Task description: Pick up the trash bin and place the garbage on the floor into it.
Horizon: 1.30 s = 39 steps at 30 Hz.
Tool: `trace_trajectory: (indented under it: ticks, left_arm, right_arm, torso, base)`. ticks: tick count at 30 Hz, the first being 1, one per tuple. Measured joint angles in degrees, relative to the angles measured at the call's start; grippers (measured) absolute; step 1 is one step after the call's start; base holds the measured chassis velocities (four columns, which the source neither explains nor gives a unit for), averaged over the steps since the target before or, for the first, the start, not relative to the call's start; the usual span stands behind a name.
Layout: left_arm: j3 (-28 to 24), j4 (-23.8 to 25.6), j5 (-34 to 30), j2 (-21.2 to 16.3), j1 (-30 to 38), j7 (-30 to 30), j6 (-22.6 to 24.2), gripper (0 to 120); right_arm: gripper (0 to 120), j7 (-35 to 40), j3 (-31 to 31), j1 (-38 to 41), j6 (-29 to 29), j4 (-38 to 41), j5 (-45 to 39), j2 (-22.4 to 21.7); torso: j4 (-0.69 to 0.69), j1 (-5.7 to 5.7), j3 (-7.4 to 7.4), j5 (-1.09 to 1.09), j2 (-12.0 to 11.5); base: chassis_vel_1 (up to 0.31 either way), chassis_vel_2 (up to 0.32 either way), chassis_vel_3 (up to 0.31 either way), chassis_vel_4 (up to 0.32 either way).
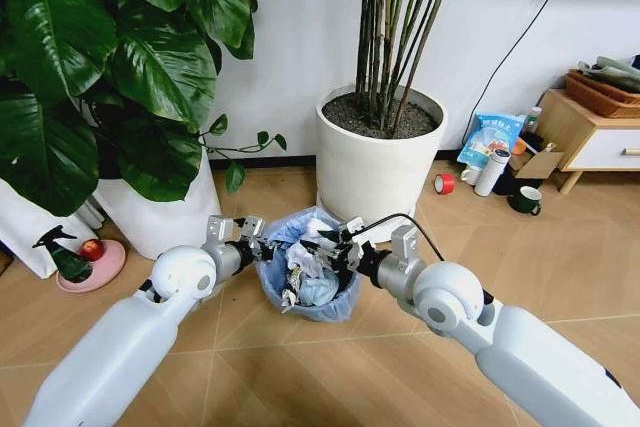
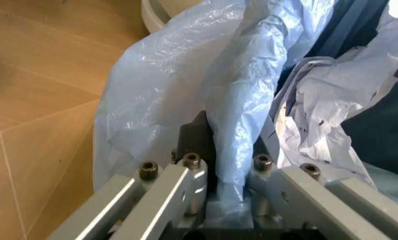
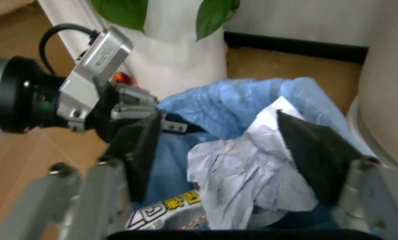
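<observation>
The trash bin (image 1: 318, 299), dark with a light-blue bag over its rim, sits in the middle of the head view above the floor (image 1: 300, 367). My left gripper (image 1: 257, 239) is shut on its near-left rim; in the left wrist view the gripper (image 2: 226, 167) pinches rim and bag (image 2: 185, 85). My right gripper (image 1: 336, 247) hovers over the bin's mouth, open, with its pads (image 3: 140, 150) spread wide. Crumpled white paper garbage (image 3: 248, 170) lies between and below them on top of other wrappers (image 1: 305, 277) in the bin.
A large white plant pot (image 1: 378, 167) stands right behind the bin, another pot (image 1: 160, 215) to its left. A green spray bottle (image 1: 62, 255) on a pink plate lies far left. A red tape roll (image 1: 444, 183), white bottle (image 1: 490, 173), mug (image 1: 526, 201) and wooden cabinet (image 1: 585, 132) are at right.
</observation>
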<state>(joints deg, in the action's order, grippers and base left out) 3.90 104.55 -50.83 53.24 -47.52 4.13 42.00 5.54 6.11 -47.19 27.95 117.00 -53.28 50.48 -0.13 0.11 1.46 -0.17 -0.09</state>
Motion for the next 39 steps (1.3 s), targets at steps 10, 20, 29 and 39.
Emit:
trace_trajectory:
  ticks: [10, 20, 29, 39]
  left_arm:
    - [1.37, 1.05, 0.05, -1.01, -1.60, 1.19, 0.05, 2]
    - [3.28, 2.55, 0.18, -2.83, -3.52, 1.88, 0.04, 2]
    - [4.01, 3.96, -0.01, -3.47, -4.79, 2.68, -0.04, 2]
    - [3.88, 5.95, -0.04, -3.29, -6.68, 4.26, -0.09, 2]
  right_arm:
    - [98, 3.37, -7.59, -2.70, -3.22, -1.49, 3.79, 1.08]
    - [100, 8.94, -16.38, -9.67, -6.05, -3.71, 17.25, 4.02]
    - [100, 8.07, -28.53, -22.07, -6.33, 0.84, 22.70, 6.91]
    - [100, 4.62, -38.40, -34.96, -7.58, 6.76, 28.24, 13.23]
  torso:
    - [0.01, 0.00, 0.00, -0.01, 0.00]
    - [0.01, 0.00, 0.00, -0.01, 0.00]
    - [-0.02, 0.00, 0.00, 0.00, 0.00]
    - [0.00, -0.01, -0.01, 0.00, 0.00]
  base:
    - [0.000, 0.000, 0.000, 0.000]
    - [0.000, 0.000, 0.000, 0.000]
    - [0.000, 0.000, 0.000, 0.000]
    - [0.000, 0.000, 0.000, 0.000]
